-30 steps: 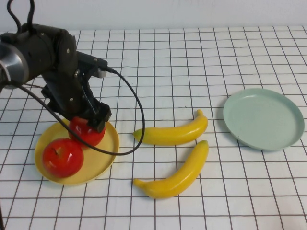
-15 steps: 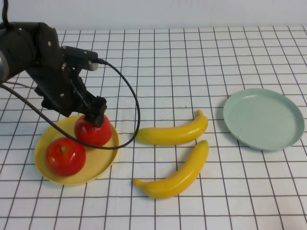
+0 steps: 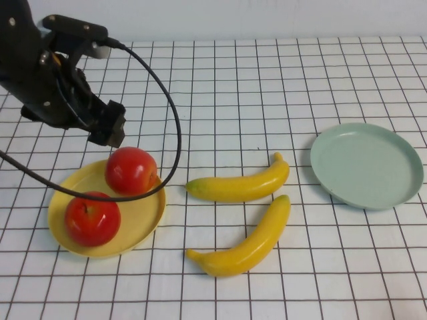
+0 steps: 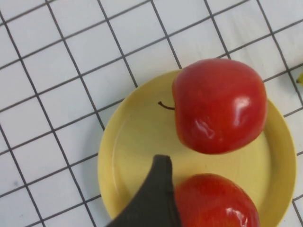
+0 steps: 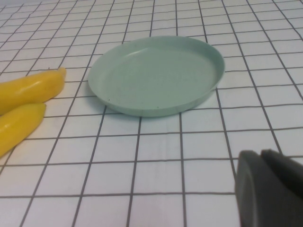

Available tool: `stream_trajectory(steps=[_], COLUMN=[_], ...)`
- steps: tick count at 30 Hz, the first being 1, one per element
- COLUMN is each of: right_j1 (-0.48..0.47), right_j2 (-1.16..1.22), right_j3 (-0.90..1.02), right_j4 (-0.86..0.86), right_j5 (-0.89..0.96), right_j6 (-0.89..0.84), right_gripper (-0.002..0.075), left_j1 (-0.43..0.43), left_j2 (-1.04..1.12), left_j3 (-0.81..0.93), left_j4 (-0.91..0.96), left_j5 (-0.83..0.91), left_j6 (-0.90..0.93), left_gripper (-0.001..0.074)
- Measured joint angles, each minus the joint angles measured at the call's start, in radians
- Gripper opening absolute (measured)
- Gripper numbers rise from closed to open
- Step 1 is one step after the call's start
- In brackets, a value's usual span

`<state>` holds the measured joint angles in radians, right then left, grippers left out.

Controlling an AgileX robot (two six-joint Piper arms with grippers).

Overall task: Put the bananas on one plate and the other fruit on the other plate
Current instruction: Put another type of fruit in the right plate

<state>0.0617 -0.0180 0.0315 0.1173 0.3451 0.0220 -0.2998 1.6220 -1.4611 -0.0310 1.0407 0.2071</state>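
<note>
Lying lengthwise left-to-right: bananas [image 3: 240, 185]

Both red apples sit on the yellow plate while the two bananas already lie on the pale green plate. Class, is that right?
Not quite. The apples are on the yellow plate, but both bananas lie on the table, and nothing lies on the pale green plate. The high view shows this.
</note>
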Motion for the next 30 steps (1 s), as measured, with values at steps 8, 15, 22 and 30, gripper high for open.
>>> stream_trajectory(steps=[8,15,22,30], right_j1=[0.0,0.0,0.0,0.0], right_j2=[0.0,0.0,0.0,0.0], right_j3=[0.0,0.0,0.0,0.0], right_j4=[0.0,0.0,0.0,0.0], right_j5=[0.0,0.0,0.0,0.0], right_j6=[0.0,0.0,0.0,0.0], right_gripper=[-0.0016,-0.0016,-0.0016,-0.0016], left_j1=[0.0,0.0,0.0,0.0], left_j2=[-0.196,-0.458,-0.734,-0.981], left_j3=[0.145,0.413,0.666,0.946], left_j4=[-0.145,-0.285,-0.298,-0.262], left_j5=[-0.135,-0.355,-0.458,-0.712], left_j6=[0.092,0.206,0.17,0.192], left_gripper=[0.0247,0.0016,0.0,-0.0002])
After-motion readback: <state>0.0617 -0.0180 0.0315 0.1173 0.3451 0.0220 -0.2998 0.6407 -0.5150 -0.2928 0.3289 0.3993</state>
